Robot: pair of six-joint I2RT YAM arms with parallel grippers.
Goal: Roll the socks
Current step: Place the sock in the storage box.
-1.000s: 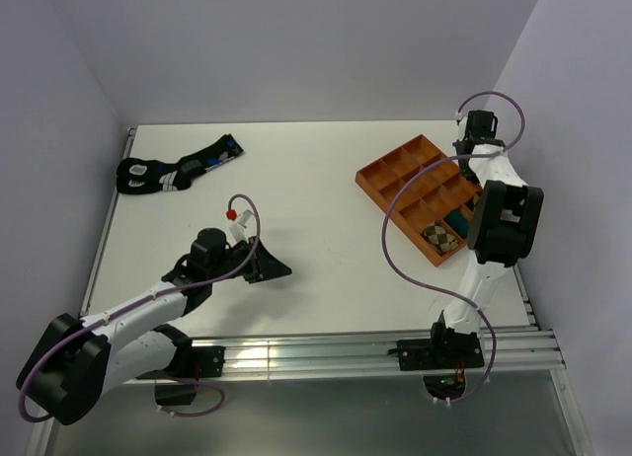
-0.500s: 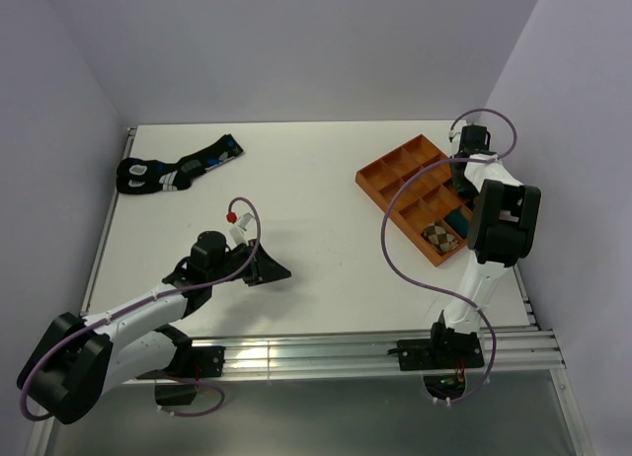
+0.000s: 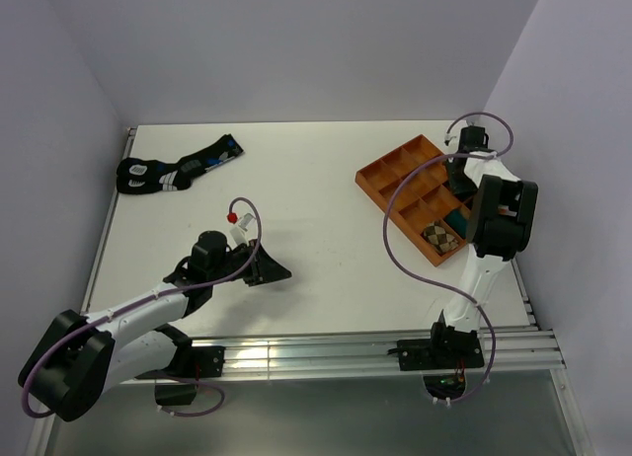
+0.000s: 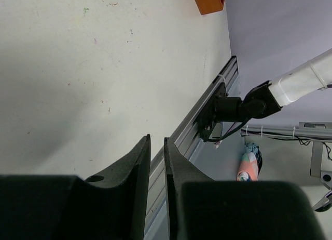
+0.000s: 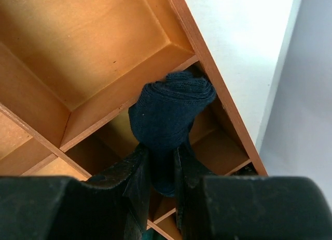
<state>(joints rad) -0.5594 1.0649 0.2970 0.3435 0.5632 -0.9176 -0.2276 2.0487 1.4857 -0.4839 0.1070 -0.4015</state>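
The navy sock [image 5: 171, 110], bunched into a rough roll, is gripped by the right gripper [image 5: 162, 158]. The two fingers [image 5: 139, 172] are closed against its lower part, while the rolled end stands out beyond the fingertips. The sock is held over the orange tray [image 3: 380, 175], in the opening of one compartment next to the tray's outer wall. Whether it touches the wood cannot be told. In the overhead view, this arm is seen reaching to the tray's right side at the far right of the table [image 3: 326, 180]. The tan argyle sock [image 3: 441, 239] is seen already rolled in a compartment at the tray's near end, well apart from the gripper. The left gripper [image 4: 157, 146] is held low over the table's near left part and is pointed to the right, across the table. Its fingers are parted by only a thin slit, and nothing is grasped between them. A pair of black socks [image 3: 178, 167] with blue and white markings is laid flat at the far left corner, well apart from both arms.
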